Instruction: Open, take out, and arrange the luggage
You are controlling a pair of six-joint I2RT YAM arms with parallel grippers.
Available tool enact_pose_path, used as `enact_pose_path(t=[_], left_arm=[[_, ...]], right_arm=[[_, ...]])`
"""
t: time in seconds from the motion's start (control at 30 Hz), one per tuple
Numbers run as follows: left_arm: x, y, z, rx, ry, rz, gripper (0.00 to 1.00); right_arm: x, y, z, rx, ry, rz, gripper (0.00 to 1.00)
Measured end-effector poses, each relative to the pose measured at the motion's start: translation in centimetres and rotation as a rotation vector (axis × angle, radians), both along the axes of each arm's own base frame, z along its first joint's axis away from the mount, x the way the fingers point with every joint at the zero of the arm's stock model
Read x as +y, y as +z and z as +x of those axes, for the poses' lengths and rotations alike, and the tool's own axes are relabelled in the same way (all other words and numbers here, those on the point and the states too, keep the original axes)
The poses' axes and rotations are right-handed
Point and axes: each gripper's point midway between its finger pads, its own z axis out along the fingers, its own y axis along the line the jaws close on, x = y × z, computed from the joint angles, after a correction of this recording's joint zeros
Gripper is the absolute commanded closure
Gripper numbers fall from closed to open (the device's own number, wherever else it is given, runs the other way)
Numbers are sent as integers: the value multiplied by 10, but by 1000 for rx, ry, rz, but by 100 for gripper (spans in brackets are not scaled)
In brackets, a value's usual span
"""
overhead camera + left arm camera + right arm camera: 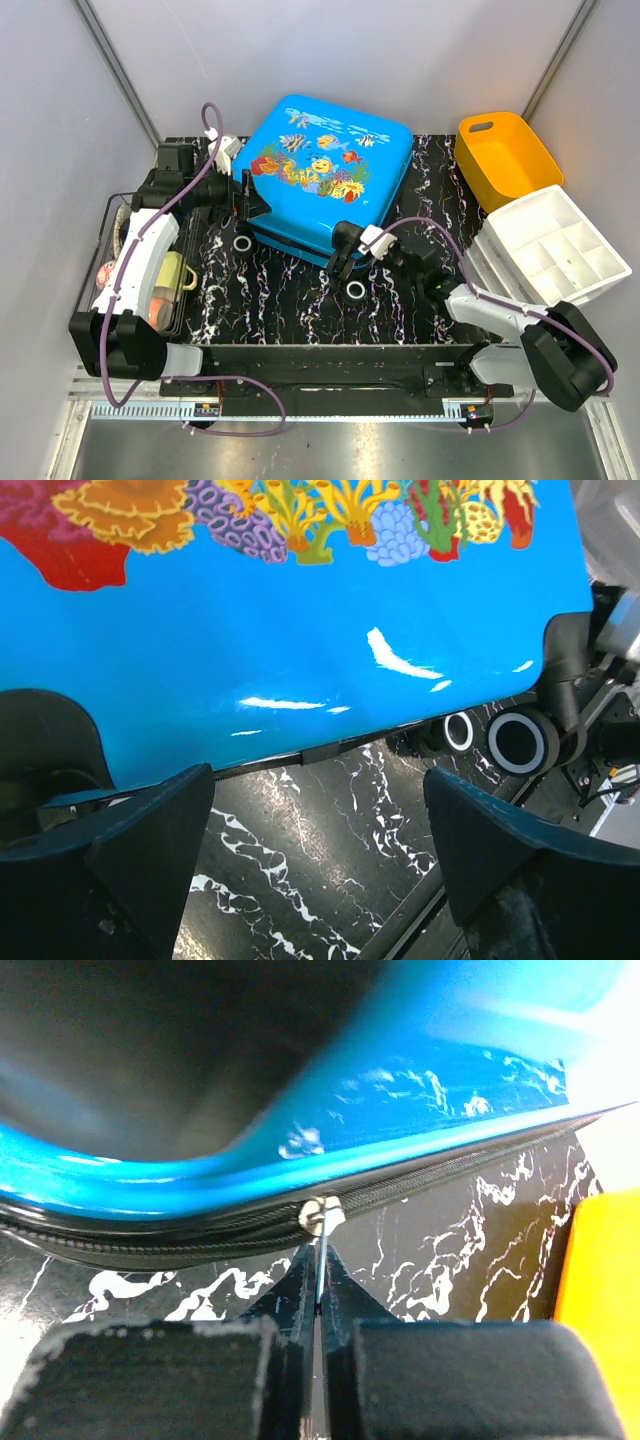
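One blue fish-print luggage (325,170); right gripper (318,1282) pinching zip pull (321,1216); left gripper (315,790) spread.

Bright even light, blurred wrist close-ups

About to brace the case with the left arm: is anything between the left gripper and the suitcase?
Nothing visible. The open left gripper faces the luggage, its blue shell, with only bare black marbled table between them. The right gripper is shut on the zipper pull.
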Motion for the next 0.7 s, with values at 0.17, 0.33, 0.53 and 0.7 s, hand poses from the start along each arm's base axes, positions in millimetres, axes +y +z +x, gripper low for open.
enact_pose_path(t=[0.17, 0.33, 0.53, 0.7], left_arm=[[9, -10, 2, 17, 43, 49, 2], [34, -21, -1, 52, 85, 130, 1], [56, -24, -3, 51, 75, 259, 1], [73, -39, -2, 91, 61, 377, 1]], right_arm=[[-8, 5, -2, 55, -20, 40, 100], [-17, 7, -2, 227, -13, 168, 100], [-4, 6, -1, 400, 21, 288, 100], [6, 3, -3, 501, 28, 356, 100]])
